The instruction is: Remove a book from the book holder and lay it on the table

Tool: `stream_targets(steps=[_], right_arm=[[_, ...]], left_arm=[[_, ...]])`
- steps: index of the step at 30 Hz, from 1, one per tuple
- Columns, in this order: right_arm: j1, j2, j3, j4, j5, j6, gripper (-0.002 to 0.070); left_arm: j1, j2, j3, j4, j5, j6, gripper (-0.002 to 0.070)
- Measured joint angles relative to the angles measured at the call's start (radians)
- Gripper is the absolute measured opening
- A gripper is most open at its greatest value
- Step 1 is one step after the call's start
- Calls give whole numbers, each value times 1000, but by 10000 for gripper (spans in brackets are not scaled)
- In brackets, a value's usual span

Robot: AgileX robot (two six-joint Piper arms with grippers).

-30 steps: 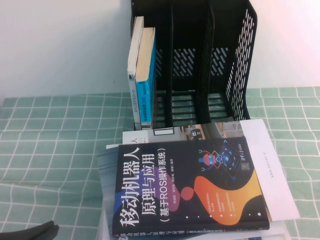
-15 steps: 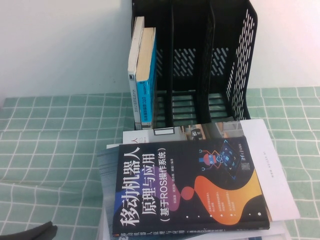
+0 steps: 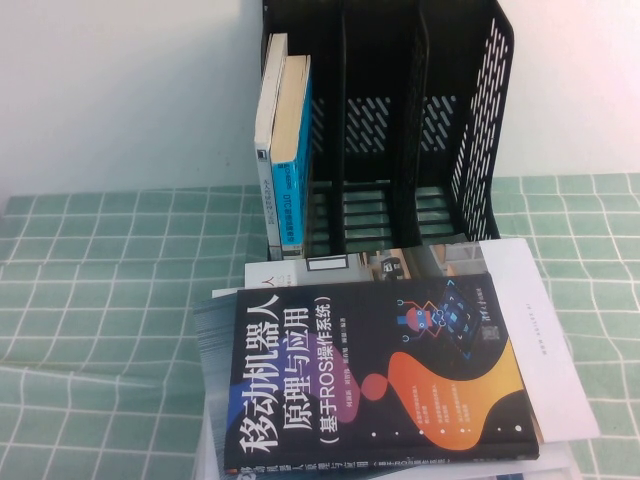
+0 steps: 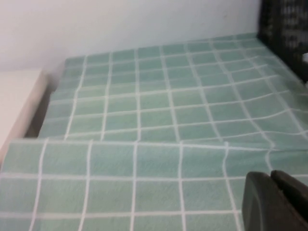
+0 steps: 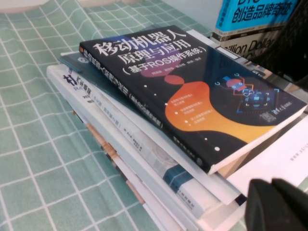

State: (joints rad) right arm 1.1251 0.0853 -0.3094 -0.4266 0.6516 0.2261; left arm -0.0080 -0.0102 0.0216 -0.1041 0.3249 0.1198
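The black-covered book (image 3: 380,375) with white Chinese title and orange and purple blobs lies flat, cover up, on top of a stack in front of the book holder (image 3: 480,120). It also shows in the right wrist view (image 5: 192,91). The holder stands upright at the back of the green checked table (image 3: 100,300); its middle and right compartments are empty. My left gripper (image 4: 270,177) is shut and empty, low over bare cloth to the left of the holder (image 4: 286,29). My right gripper (image 5: 273,185) is shut and empty beside the stack. Neither gripper shows in the high view.
A bright-blue-spined book (image 3: 300,150) and a white-spined book (image 3: 266,130) stand in the holder's left compartment. Several books (image 5: 120,144) and a white sheet (image 3: 540,330) lie under the black book. The table's left edge meets a pale surface (image 4: 19,96).
The dark tip of my left gripper at the bottom left of the high view has slid down out of the picture. The books and the holder have not moved.
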Motion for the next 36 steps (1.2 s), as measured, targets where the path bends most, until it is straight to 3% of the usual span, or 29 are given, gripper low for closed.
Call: stream_targets(steps=[3,8,19,36], right_arm=[[0,0,0,5,0,0,-2],[0,0,0,7,0,0,-2],[0,0,0,9,0,0,-2],[0,0,0,10,0,0,-2]], left_arm=[[55,0,0,-2,16,-43,-3],[72,-2,0,26,16,-56,-3],[-41,-2,0,58,16,-101,-3],[-46,-2,0,54,16,-184,-2]])
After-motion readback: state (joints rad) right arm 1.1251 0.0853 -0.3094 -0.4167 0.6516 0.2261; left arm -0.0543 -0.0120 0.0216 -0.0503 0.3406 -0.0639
